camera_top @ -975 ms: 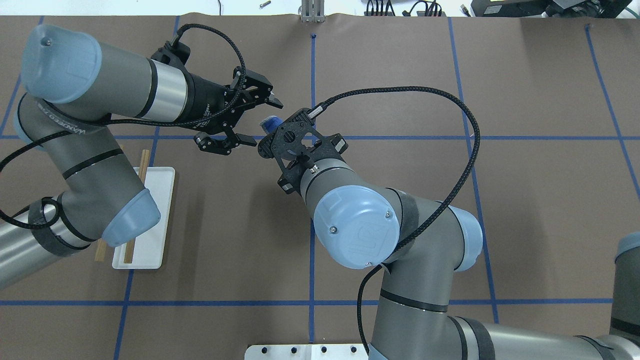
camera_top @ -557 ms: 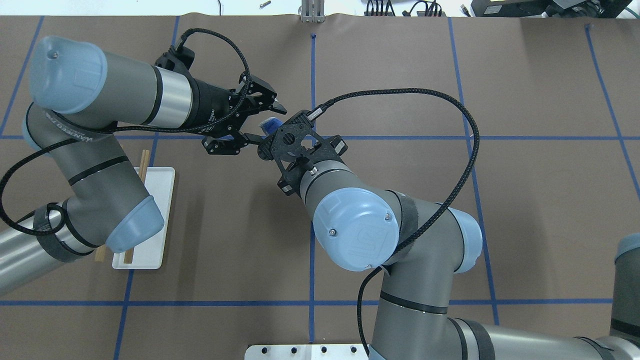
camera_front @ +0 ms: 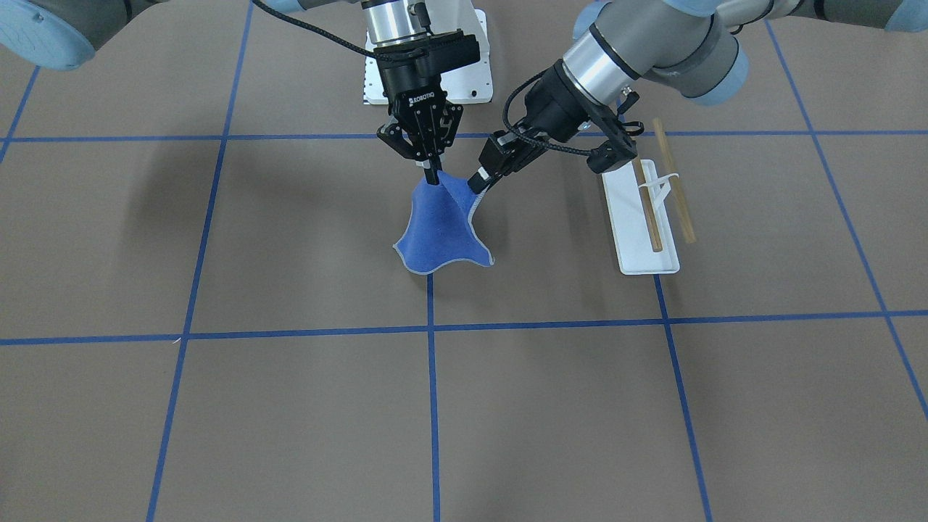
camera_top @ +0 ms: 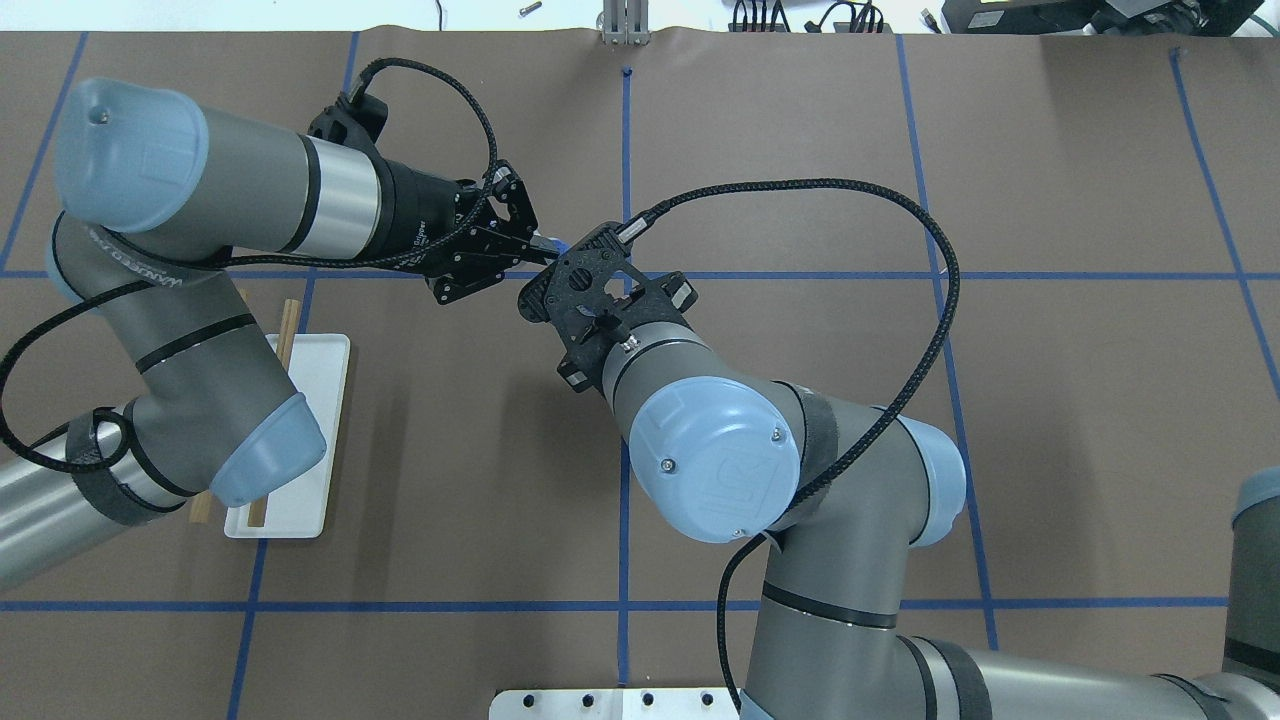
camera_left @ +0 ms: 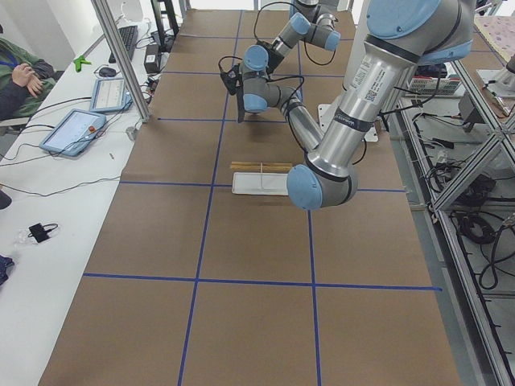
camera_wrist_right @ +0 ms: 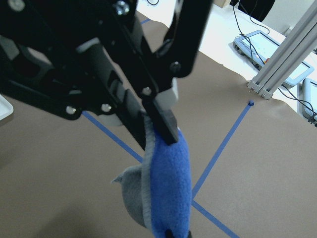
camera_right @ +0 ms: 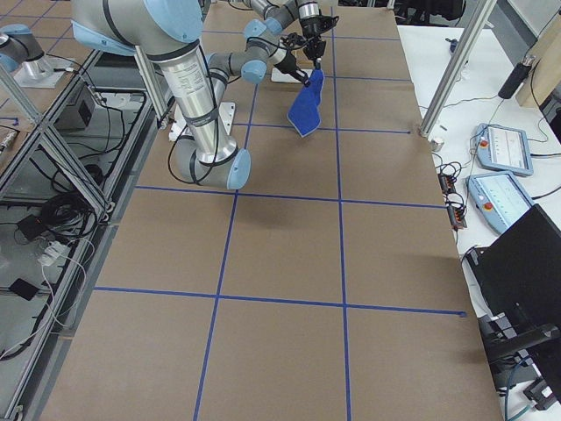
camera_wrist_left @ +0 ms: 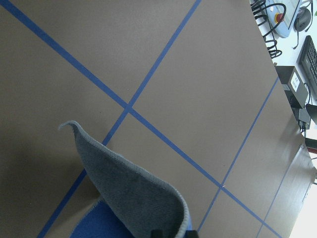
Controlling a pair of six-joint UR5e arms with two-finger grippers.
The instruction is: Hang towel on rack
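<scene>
left gripper [camera_top: 538, 243] advanced toward centre, jaws closed from wide open, now pinching towel [camera_front: 442, 232] edge

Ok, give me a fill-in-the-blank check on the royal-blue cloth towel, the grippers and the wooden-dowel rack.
The royal-blue cloth towel is held by ____ grippers at once.
The left gripper is ____ on the towel's pale-stitched edge.
The rack, two light-brown wooden dowels over a white base plate, stands on the robot's ____ side.
Missing words: both; shut; left.

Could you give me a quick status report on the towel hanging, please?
Right gripper shut on royal-blue cloth towel's raised corner; left gripper shut on edge beside it. Towel drapes below. White-based wooden-dowel rack bare, robot's left; nothing between.
</scene>
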